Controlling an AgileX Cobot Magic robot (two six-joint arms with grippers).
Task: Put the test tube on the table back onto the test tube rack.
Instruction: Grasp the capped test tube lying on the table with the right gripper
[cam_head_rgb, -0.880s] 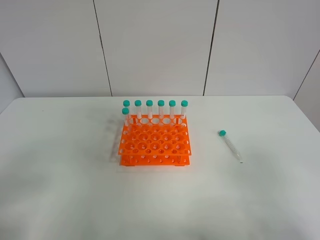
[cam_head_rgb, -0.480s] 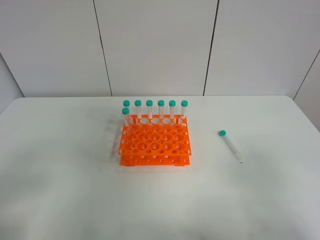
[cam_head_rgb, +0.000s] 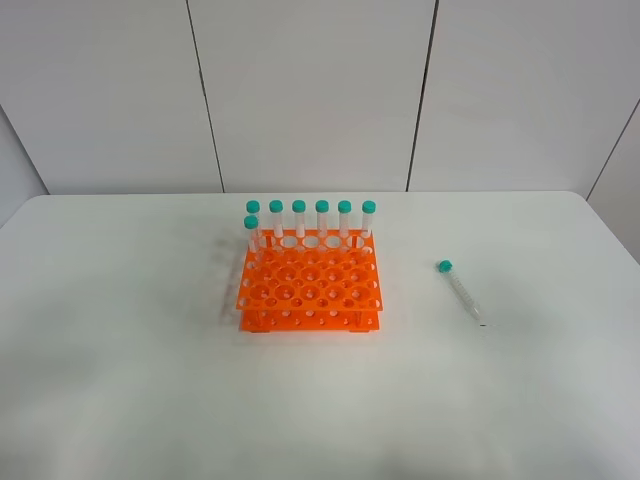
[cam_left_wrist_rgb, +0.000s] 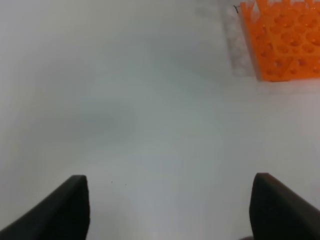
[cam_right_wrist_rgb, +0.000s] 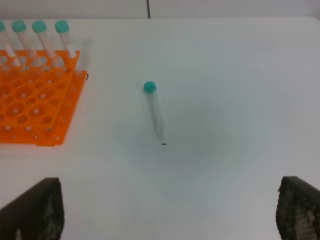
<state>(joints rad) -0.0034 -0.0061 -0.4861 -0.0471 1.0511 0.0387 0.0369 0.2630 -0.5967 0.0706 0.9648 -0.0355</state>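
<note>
A clear test tube (cam_head_rgb: 459, 290) with a teal cap lies flat on the white table (cam_head_rgb: 120, 380), to the right of the orange test tube rack (cam_head_rgb: 309, 288). The right wrist view shows the same tube (cam_right_wrist_rgb: 154, 111) lying beyond my right gripper (cam_right_wrist_rgb: 167, 210), whose dark fingers (cam_right_wrist_rgb: 35, 210) stand wide apart and hold nothing. The rack (cam_right_wrist_rgb: 35, 107) holds several upright teal-capped tubes (cam_head_rgb: 322, 220) along its back row. My left gripper (cam_left_wrist_rgb: 167, 207) is open and empty over bare table, with the rack's corner (cam_left_wrist_rgb: 282, 42) ahead of it. Neither arm shows in the exterior high view.
White wall panels stand behind the table's far edge (cam_head_rgb: 300, 193). The table's rounded right corner (cam_head_rgb: 590, 205) lies beyond the loose tube.
</note>
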